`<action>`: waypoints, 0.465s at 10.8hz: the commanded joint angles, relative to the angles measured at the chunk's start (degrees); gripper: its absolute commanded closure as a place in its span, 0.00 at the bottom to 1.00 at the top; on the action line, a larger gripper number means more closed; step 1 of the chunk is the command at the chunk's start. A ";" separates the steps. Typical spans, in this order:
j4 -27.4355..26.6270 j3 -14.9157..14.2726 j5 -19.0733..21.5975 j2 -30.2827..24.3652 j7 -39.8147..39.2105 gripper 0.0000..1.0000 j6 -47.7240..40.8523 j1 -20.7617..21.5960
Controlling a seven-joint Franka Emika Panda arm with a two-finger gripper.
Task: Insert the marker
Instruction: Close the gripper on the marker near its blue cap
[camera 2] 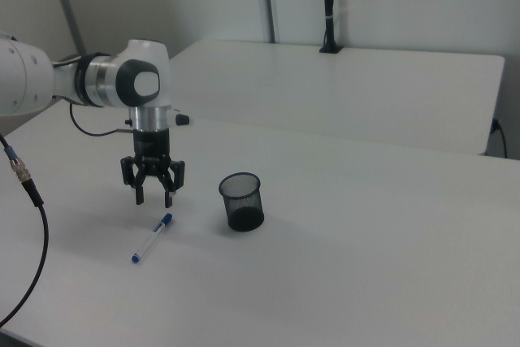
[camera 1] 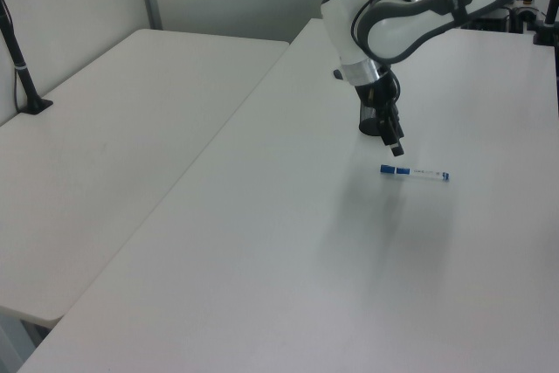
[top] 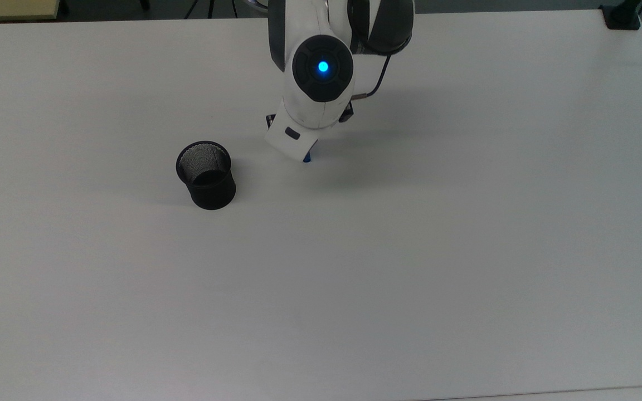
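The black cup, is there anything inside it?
The black mesh cup looks empty in the top view: only its dark bottom and mesh wall show. The marker lies on the white table, apart from the cup, under the open gripper.

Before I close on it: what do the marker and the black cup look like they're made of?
The marker: looks like smooth plastic, with a white barrel with blue print and a solid blue cap; it lies flat on the table.
The cup: looks like black wire mesh, probably metal, matte; light shows through a fine grid in its wall, under a solid rim.
The gripper hangs open above the marker.
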 commanded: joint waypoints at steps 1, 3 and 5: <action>-7.37 -0.57 -1.49 -1.09 -1.08 0.30 8.00 1.80; -9.39 -0.57 -1.67 -1.01 -1.08 0.45 10.28 3.20; -9.66 -0.57 -1.94 0.13 -0.91 0.63 12.31 3.21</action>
